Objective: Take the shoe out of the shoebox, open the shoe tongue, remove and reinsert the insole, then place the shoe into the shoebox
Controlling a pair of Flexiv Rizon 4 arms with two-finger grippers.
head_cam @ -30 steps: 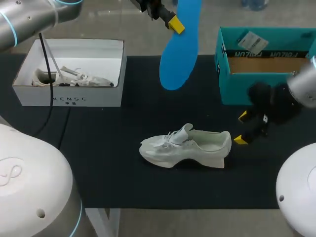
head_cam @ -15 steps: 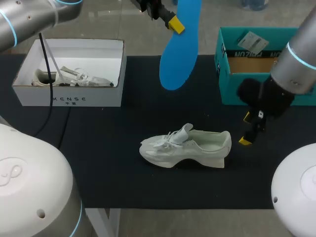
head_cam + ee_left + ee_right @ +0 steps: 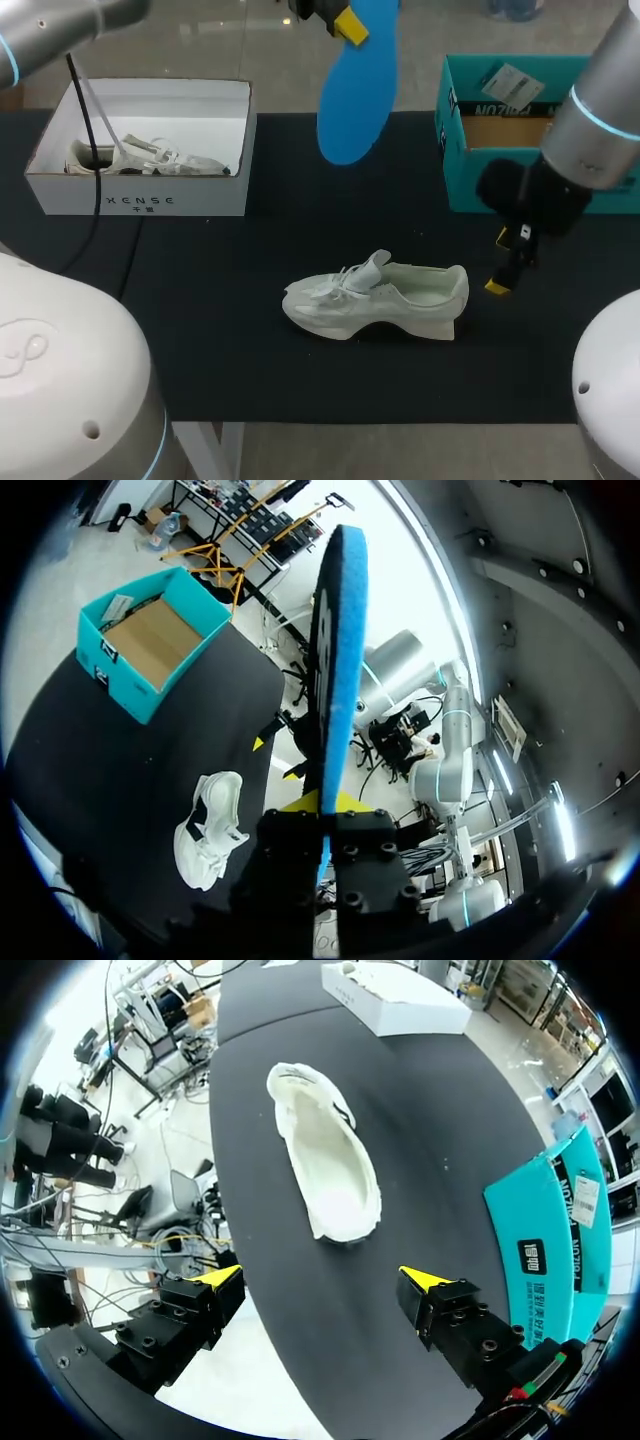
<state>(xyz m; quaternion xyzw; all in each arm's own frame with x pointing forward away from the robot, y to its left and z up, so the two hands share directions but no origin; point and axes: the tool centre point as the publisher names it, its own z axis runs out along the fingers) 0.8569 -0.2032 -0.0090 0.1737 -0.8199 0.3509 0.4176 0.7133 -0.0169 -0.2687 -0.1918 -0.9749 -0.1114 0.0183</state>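
Since 1 s ago my L end effector (image 3: 348,20) is nudging the blue insole (image 3: 352,100) up & left a bit, and my R one is staying about in place by the heel. White box (image 3: 150,200) is sitting far left. L is clamping the insole's narrow end, wide end hanging down, well above the shoe (image 3: 385,297). Shoe is resting upright on the dark table (image 3: 250,350), long axis left-right, toe left, heel right. R end effector (image 3: 503,262), fingers spread & empty, is hovering just beside the heel, so it's the nearer arm. Teal shoebox (image 3: 470,180) is standing behind.
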